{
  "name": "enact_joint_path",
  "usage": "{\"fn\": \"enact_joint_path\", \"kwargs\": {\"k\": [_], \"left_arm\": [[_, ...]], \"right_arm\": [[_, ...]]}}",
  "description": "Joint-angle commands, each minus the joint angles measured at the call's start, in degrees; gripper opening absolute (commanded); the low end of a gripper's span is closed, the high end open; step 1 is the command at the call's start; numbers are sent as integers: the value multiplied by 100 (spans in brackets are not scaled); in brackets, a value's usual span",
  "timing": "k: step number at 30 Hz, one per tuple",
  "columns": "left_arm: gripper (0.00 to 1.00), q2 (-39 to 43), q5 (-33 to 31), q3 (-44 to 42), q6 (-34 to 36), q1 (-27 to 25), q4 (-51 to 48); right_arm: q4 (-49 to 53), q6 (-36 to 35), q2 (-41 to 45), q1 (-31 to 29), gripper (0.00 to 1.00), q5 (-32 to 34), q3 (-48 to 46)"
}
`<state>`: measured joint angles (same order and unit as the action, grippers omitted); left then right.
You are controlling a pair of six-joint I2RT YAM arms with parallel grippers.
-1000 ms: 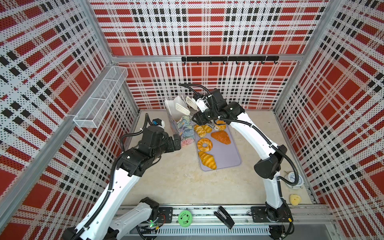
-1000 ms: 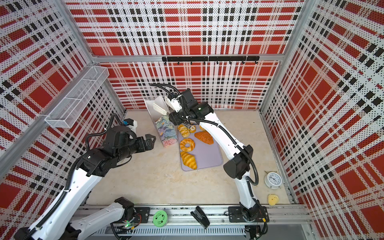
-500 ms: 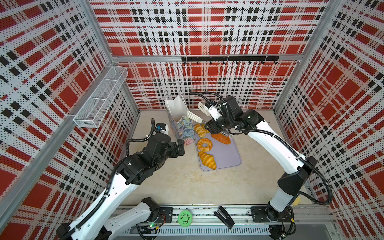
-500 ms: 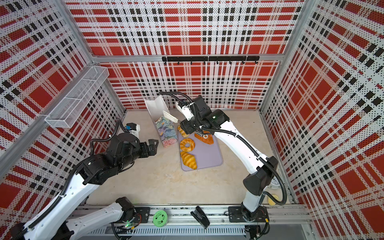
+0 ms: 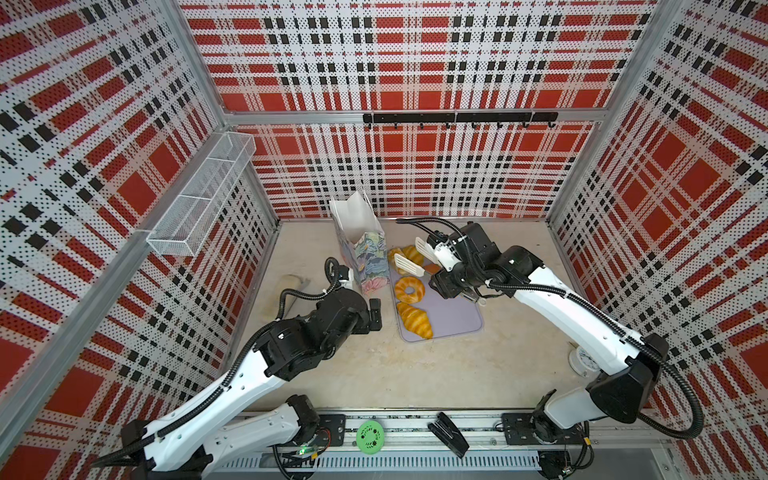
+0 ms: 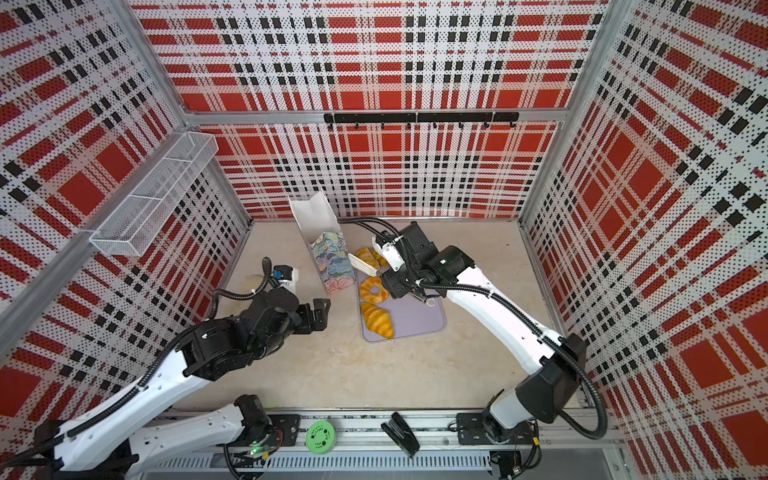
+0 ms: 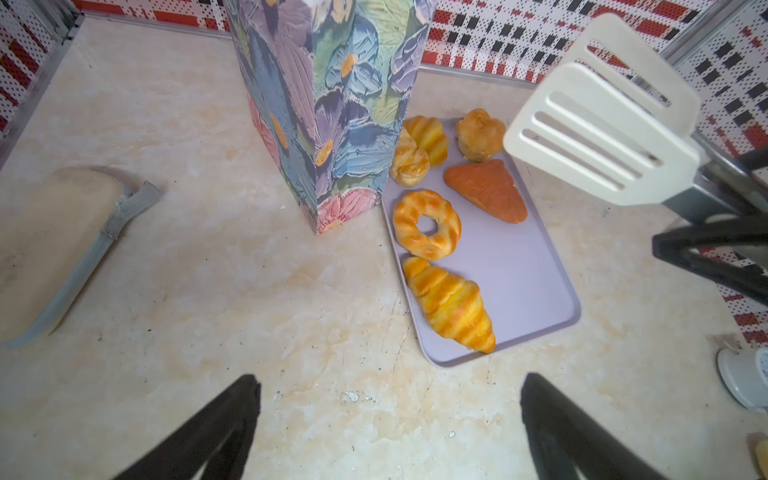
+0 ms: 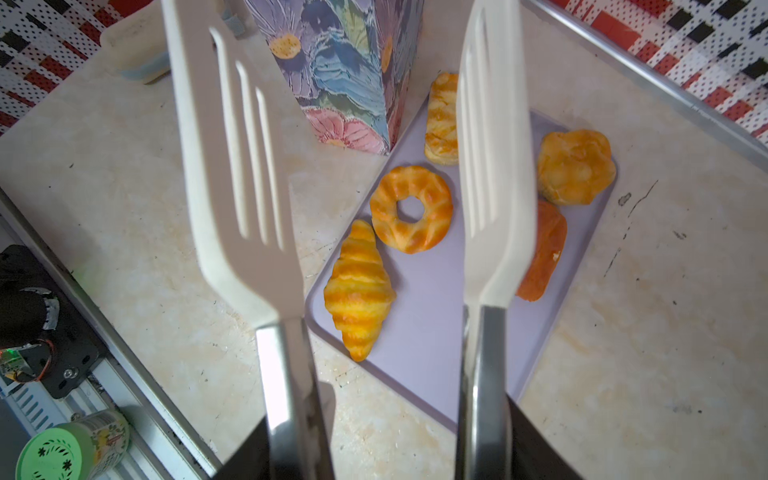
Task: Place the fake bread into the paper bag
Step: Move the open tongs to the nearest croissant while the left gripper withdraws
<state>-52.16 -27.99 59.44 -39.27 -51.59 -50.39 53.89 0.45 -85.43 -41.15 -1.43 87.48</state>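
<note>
- Since 1 second ago, our right gripper (image 5: 441, 261) has drawn the tongs (image 8: 237, 166) back from the mouth of the bag (image 5: 365, 257) to above the tray (image 7: 511, 274).
- We see the right gripper clamped on the tongs' handles, with the blades apart and empty.
- Our left gripper (image 7: 388, 386) is spread wide and holds nothing.
- 6 bread pieces (image 7: 427, 224) lie on the tray below the tongs.
- The bag stands upright ahead of our left gripper, just beside the tray.

Upright paper bag (image 5: 365, 253) on tabletop (image 5: 374, 374), just beside lilac tray (image 5: 457, 316). On tray: ring doughnut (image 5: 409, 289), croissant (image 5: 415, 321). Over far pastries (image 5: 411, 252): white tongs (image 5: 408, 265), held by right end effector (image 5: 441, 266).
</note>
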Motion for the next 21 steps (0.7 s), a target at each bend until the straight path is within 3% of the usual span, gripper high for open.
{"fn": "enact_joint_path", "kwargs": {"k": [1, 13, 21], "left_arm": [[99, -43, -356, -172, -402, -151, 246], [99, -274, -467, -908, -1118, -798, 821], [99, -334, -356, -1460, -1628, -1069, 1162]], "right_arm": [[-328, 216, 324, -11, 60, -46, -399], [-412, 767, 770, -93, 59, -239, -1862], [-408, 1019, 698, -395, 59, -226, -2332]]}}
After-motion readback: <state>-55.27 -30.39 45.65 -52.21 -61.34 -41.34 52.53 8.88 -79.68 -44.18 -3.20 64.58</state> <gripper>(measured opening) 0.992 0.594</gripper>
